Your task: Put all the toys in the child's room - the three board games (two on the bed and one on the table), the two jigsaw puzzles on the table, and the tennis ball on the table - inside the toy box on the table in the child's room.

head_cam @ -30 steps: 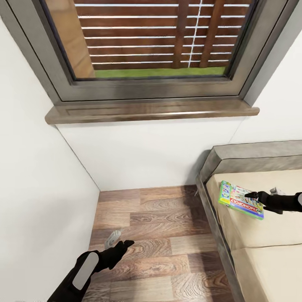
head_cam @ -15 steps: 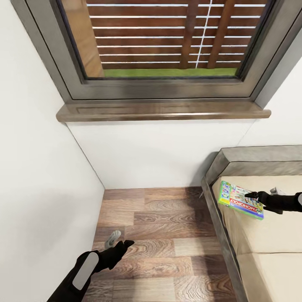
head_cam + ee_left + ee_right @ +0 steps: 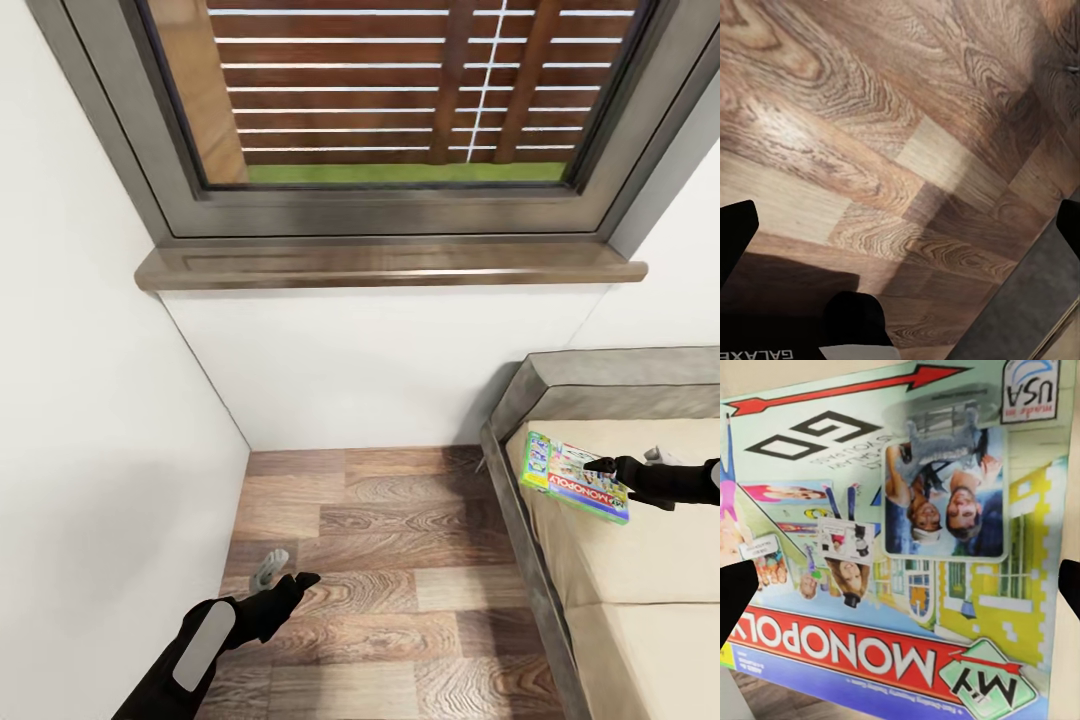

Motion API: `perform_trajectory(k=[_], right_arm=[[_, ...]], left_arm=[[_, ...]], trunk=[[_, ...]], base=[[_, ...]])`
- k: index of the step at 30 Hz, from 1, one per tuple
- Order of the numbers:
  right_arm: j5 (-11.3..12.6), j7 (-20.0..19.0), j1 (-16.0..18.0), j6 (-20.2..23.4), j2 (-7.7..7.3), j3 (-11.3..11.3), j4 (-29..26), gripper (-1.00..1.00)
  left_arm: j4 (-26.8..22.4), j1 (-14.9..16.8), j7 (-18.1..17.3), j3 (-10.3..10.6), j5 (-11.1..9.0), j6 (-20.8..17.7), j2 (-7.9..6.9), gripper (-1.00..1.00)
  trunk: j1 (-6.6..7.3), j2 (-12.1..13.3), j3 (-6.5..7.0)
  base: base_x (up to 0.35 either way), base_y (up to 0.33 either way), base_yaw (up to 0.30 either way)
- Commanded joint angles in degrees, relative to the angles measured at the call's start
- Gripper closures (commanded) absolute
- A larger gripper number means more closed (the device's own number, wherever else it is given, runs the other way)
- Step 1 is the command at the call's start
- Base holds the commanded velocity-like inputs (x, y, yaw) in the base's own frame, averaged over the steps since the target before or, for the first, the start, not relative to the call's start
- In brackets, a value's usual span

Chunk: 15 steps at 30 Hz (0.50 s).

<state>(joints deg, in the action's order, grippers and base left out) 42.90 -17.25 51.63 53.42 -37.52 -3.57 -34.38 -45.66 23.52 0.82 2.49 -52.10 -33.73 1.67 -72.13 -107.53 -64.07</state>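
Right gripper [image 3: 600,466] over flat glossy Monopoly box [image 3: 573,477] — beige bed [image 3: 640,600].

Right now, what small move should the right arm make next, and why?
Probably lower the right tool onto the Monopoly box and close on its edge. In the head view the tool sits at the box on the bed, and the right wrist view looks straight at its cover, fingers apart.
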Motion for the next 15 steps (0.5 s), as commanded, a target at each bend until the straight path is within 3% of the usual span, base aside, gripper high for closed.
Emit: perform_trajectory(k=[1,15], right_arm=[[-0.46,-0.60,0.05,0.02,-0.06,-0.21,0.01,-1.00],[-0.52,-0.60,0.05,0.00,-0.12,-0.21,0.01,-1.00]], left_arm=[[-0.04,0.02,0.09,-0.01,-0.18,-0.20,0.00,-1.00],[-0.04,0.03,0.06,-0.03,-0.19,-0.20,0.00,-1.00]], trunk=[[0.01,-0.02,-0.04],[0.01,-0.02,-0.04]], base=[[0.000,0.000,0.054],[0.000,0.000,0.053]])
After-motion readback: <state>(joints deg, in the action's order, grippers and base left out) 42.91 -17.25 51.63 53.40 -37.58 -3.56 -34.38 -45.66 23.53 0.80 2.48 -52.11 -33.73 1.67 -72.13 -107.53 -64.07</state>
